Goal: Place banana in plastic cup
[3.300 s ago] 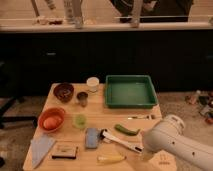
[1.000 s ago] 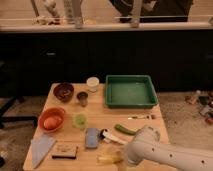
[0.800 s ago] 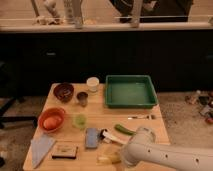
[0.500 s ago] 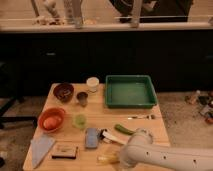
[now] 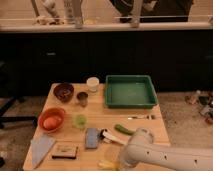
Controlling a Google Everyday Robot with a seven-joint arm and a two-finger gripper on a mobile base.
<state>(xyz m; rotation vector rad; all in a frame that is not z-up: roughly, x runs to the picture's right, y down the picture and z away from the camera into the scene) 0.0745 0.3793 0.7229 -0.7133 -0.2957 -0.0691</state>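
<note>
The banana (image 5: 106, 164) lies at the table's front edge, and only its pale yellow left end shows from under my wrist. My gripper (image 5: 118, 161) is down on it at the end of the white arm that reaches in from the lower right, shut. The arm covers most of the gripper. The plastic cup (image 5: 80, 120), small and translucent yellow-green, stands upright to the upper left of the gripper, about two hands' lengths away.
An orange bowl (image 5: 51, 120) sits left of the cup. A dark bowl (image 5: 63, 91), a dark metallic cup (image 5: 82, 98) and a white cup (image 5: 92, 83) stand behind. Also here: green tray (image 5: 130, 92), green pepper (image 5: 124, 130), white-handled brush (image 5: 111, 137), blue sponge (image 5: 91, 138), grey cloth (image 5: 42, 147), brown block (image 5: 65, 150).
The arm has swung left and lowered over the banana at the front edge, and the gripper has gone from open to shut there. Nothing else on the table has moved.
</note>
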